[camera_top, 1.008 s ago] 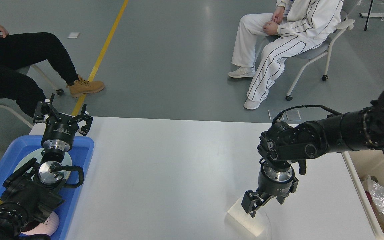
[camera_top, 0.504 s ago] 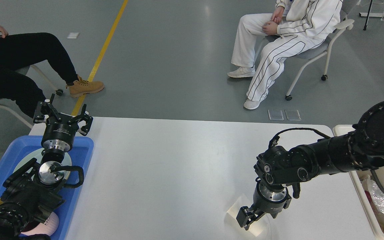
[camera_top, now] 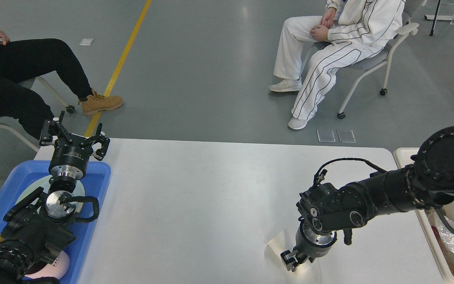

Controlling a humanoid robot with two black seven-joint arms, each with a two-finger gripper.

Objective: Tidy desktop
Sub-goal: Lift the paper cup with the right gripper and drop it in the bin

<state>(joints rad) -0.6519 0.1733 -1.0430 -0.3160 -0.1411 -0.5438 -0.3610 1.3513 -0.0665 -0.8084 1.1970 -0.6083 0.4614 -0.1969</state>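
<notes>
Head view:
Right claw [camera_top: 293, 262]: low on a pale sheet [camera_top: 276, 246] at the desk's [camera_top: 211, 197] near edge; finger spread unclear.
Left claw [camera_top: 73, 136]: fingers spread, empty, above the blue tray [camera_top: 97, 185].
Bin [camera_top: 440, 252]: beside the desk's right end.

Bright, even overhead light; soft glare on the desktop [camera_top: 219, 189]; sharp focus throughout.

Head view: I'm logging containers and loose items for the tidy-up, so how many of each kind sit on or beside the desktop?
Blue tray: 1
Cream bin: 1
Pale translucent sheet on the desktop, under the right gripper: 1
Total: 3
</notes>
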